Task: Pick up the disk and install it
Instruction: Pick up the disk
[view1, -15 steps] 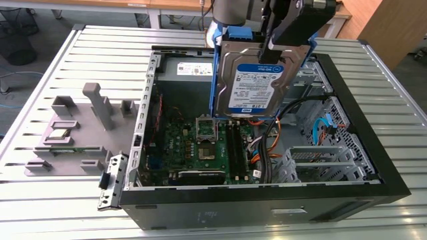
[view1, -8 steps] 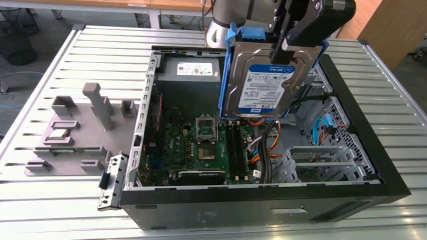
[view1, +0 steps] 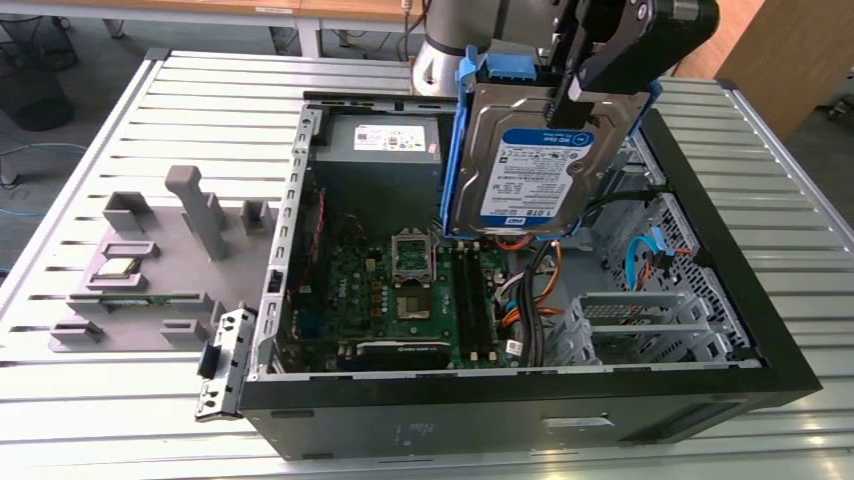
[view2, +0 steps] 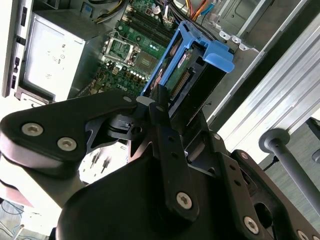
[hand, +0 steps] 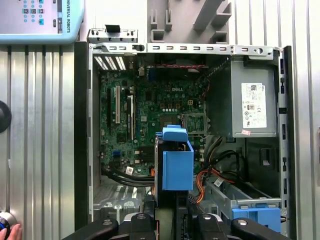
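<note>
While the open computer case (view1: 747, 330) lay on its side on the slatted tabletop (view1: 160, 400), its rim walling in the motherboard (view1: 400, 290), power supply (view1: 380, 140) and loose cables, the jaws were clamped on the upper end of the disk (view1: 534, 160). It hung above the case's middle, clear of every wall, long axis near vertical, label facing the exterior view. In the first wrist view, a bare blue bracket (hand: 257, 215) sat in a corner bay.
</note>
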